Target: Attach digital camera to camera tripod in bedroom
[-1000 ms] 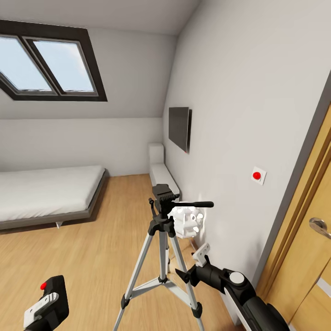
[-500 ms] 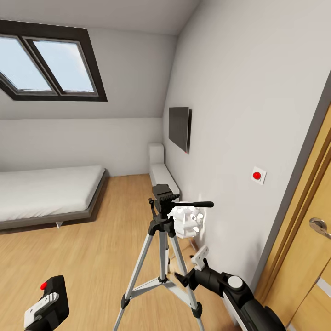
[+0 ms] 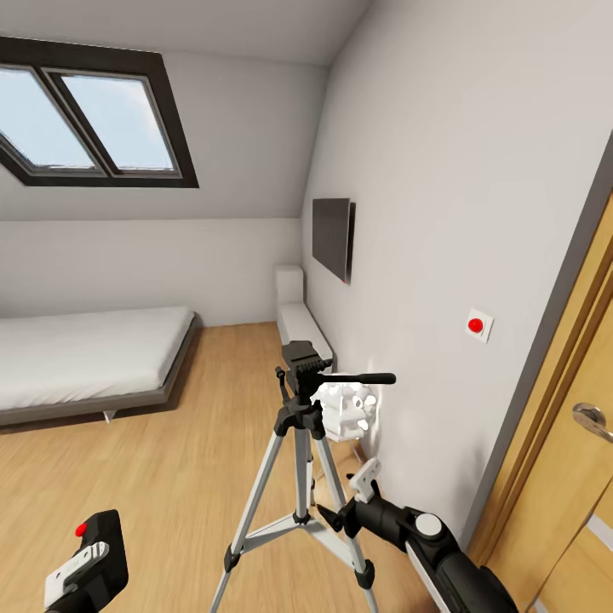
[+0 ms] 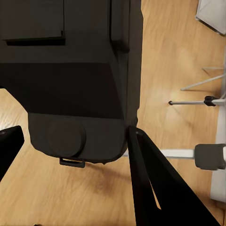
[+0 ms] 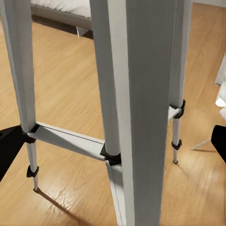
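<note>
The camera tripod (image 3: pixel 300 426) stands mid-floor on silver legs, black head and pan handle on top. The digital camera (image 3: pixel 100 553), black with a red button, sits at the lower left of the head view, my left gripper (image 3: pixel 77 575) shut on it. In the left wrist view the camera's body (image 4: pixel 70 70) lies between the dark fingers (image 4: pixel 155 188), and a tripod leg (image 4: pixel 179 153) shows beyond. My right gripper (image 3: pixel 351 501) is low beside the tripod's right leg. The right wrist view has that gripper (image 5: pixel 113 141) open, its fingertips wide apart on either side of a near silver leg (image 5: pixel 136 117).
A white ball-cluster lamp (image 3: pixel 345 413) stands just behind the tripod by the right wall. The low grey bed (image 3: pixel 85 358) lies at the left, and a white bench (image 3: pixel 300 323) and a dark wall screen (image 3: pixel 332 238) are further back. The wooden door (image 3: pixel 570 485) is close on the right.
My right gripper has crept a little to the left, closer to the tripod's leg. The camera, left gripper and tripod have stayed put.
</note>
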{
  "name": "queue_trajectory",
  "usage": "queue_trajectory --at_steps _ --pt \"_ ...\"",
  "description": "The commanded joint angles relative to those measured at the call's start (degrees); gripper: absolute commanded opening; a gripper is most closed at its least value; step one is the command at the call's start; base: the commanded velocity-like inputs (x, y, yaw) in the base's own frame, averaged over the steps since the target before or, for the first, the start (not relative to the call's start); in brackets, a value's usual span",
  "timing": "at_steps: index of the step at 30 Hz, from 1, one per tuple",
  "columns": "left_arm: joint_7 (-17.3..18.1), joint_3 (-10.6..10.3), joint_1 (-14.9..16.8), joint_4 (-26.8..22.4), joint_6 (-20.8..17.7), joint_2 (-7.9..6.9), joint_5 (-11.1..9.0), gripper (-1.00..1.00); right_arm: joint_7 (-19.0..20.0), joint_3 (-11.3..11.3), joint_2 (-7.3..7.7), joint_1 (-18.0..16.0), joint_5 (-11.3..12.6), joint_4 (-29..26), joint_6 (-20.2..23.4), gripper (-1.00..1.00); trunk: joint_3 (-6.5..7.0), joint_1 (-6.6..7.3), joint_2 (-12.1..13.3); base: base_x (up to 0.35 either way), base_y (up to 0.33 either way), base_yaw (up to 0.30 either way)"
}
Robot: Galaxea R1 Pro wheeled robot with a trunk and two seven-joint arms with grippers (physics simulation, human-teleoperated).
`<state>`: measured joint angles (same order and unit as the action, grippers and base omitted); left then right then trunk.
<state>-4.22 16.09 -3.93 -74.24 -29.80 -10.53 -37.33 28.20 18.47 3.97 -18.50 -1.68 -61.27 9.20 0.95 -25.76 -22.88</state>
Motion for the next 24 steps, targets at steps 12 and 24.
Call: queue_trajectory --at_steps 12,24 --pt "-0.4 -1.9 0.0 0.0 0.0 0.32 -0.5 -1.00 0.0 -0.3 -0.01 -4.1 0.1 4.9 -3.0 1.00 -0.01 -0.02 0.0 0.000 0.000 0.000" --pt "0.1 -3.0 0.4 -0.8 -0.5 0.01 -0.5 -1.00 0.1 0.1 -0.03 -4.6 -0.1 6.9 -3.9 1.00 -0.01 -0.02 0.0 0.000 0.000 0.000"
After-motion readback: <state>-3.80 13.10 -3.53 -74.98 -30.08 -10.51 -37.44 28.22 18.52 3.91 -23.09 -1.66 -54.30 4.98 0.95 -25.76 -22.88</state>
